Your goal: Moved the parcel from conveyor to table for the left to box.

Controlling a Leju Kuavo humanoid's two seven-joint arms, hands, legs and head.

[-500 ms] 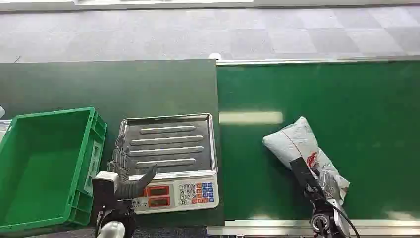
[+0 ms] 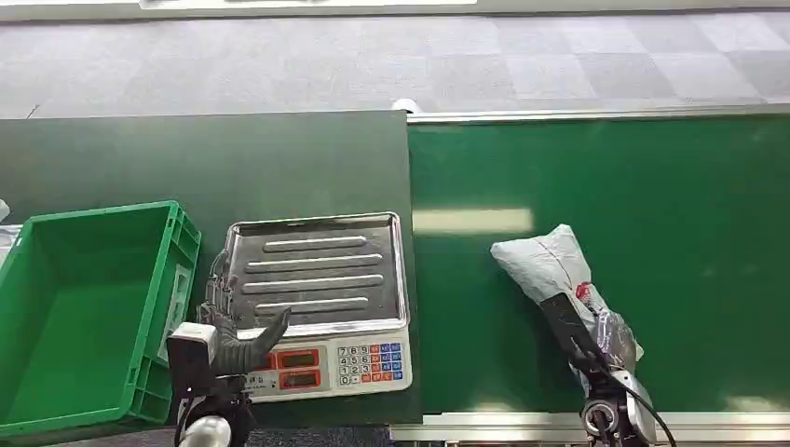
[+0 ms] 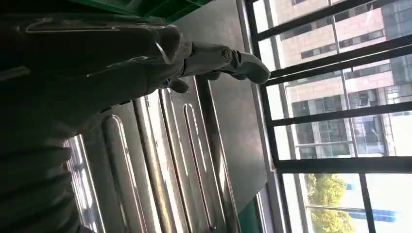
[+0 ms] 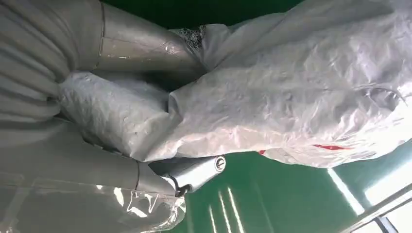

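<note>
Conveyor belt (image 2: 652,186): green, right side; metal rails at far and near edges, open belt all round the parcel. Table (image 2: 205,158): dark green, left, butts against the belt; bare toward far edge. Green crate (image 2: 88,307) at table's left, w/ scale (image 2: 321,298) just beside it. Parcel (image 2: 550,265): grey-white bag on the belt nr the near rail, long axis diagonal, far end pointing toward the table. Right hand (image 2: 596,349) grips the parcel's near end, fingers (image 4: 194,172) wrapped round it. Left hand (image 2: 238,340) over the scale's near-left corner, fingers part-curled, holding nothing.
</note>
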